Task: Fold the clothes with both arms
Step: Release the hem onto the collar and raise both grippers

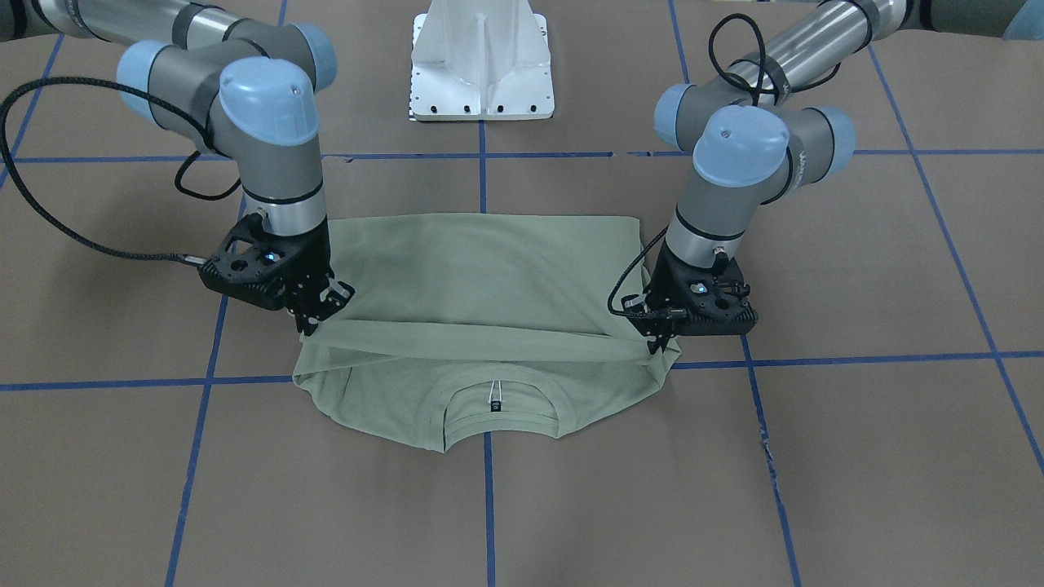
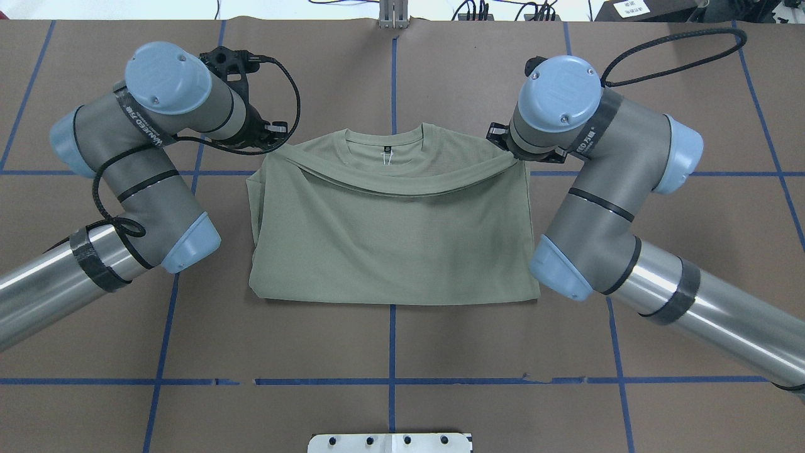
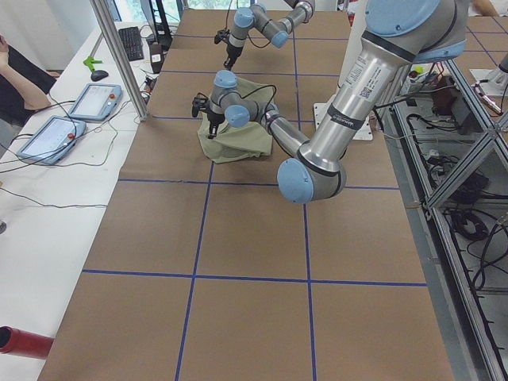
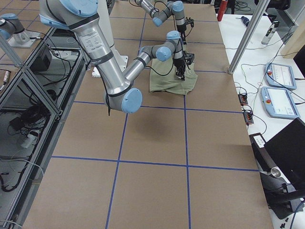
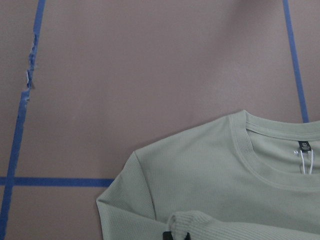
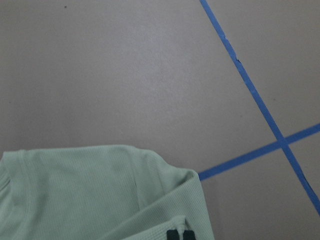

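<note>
- Nearest the robot, the white pedestal base (image 2: 390, 442) stood on the brown desk (image 2: 503, 352), which was marked into squares by blue tape lines (image 2: 391, 340).
- Beyond it lay the sage-green shirt (image 2: 390, 245), at the middle of the desk between the two arms. It was doubled over, with its straight folded edge on the robot's side.
- The left arm (image 2: 126, 189) and right arm (image 2: 604, 207) reached in from either side, wrists pointing down at the far corners of the shirt's top layer.
- The left hand (image 1: 659, 342) was clamped on one corner of that layer's free edge. In its wrist view, bunched ribbed cloth sat between the black fingertips (image 5: 175, 235).
- The right hand (image 1: 314, 322) was clamped on the other corner in the same way.
- The held edge sagged in a shallow curve between the two hands.
- Just past that edge, the round ribbed collar (image 2: 385, 139) and small dark neck label (image 2: 387, 150) lay uncovered and flat on the desk.
</note>
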Controlling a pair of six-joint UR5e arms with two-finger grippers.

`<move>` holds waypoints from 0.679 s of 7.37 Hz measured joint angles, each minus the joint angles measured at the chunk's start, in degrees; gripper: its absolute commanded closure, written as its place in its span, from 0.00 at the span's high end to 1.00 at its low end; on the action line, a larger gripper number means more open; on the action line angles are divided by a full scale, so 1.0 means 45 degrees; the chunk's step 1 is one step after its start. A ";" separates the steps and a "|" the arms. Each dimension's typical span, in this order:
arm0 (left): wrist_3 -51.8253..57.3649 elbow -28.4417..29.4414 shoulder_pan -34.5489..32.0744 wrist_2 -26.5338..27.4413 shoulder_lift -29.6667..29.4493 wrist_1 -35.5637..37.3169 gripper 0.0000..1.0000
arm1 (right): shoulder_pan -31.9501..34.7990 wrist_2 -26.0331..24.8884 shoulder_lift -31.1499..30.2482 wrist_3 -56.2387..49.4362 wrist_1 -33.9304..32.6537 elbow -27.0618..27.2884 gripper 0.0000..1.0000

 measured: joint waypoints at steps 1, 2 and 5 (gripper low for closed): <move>0.0219 0.0798 -0.0001 0.0220 -0.0057 -0.0582 0.00 | 0.0260 0.0012 0.0321 -0.0156 0.0832 -0.1220 0.00; 0.0340 0.1419 -0.0001 0.0362 -0.0068 -0.1148 0.00 | 0.0427 0.0014 0.0526 -0.0298 0.1618 -0.2180 0.00; 0.0431 0.2021 -0.0014 0.0457 -0.0059 -0.1779 0.11 | 0.0546 0.0026 0.0994 -0.0477 0.2314 -0.3528 0.00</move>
